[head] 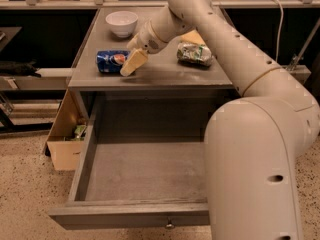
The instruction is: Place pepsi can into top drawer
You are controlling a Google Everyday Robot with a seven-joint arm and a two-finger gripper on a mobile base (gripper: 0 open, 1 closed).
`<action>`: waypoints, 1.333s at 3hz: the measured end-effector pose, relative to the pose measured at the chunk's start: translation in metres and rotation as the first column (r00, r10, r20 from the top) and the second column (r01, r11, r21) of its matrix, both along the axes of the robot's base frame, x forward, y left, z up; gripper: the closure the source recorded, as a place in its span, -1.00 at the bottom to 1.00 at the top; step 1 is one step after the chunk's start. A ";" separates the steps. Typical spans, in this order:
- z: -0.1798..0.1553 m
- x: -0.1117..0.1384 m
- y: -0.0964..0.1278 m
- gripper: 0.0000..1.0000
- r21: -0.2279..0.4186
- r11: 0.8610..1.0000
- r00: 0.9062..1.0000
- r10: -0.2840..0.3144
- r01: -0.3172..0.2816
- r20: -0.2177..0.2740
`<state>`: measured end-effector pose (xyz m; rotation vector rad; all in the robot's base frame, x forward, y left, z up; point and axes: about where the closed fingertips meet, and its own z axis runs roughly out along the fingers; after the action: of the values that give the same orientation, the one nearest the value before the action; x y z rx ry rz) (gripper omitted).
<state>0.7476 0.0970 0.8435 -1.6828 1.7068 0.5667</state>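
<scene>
Camera view showed the pepsi can (110, 62) lying sideways on the tabletop (165, 75); the gripper (131, 64) sat just beside it, jaw spread impossible to tell; the top drawer (130, 216) stood open below.

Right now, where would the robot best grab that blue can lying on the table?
Probably across its round middle, coming down from above: the can lies on its side, with its flat ends pointing sideways. The gripper hangs just beside one end.
</scene>
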 end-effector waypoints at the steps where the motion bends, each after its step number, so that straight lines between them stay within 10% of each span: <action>1: -0.010 -0.003 0.013 0.10 -0.004 1.000 0.999 0.029 -0.029 -0.019; 3: 0.029 -0.042 0.001 1.00 -0.017 0.994 0.992 0.111 -0.110 0.060; 4: 0.051 -0.090 -0.029 1.00 -0.048 0.991 0.987 0.130 -0.126 0.096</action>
<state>0.6578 0.0683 0.8941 -1.8295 1.5581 0.5002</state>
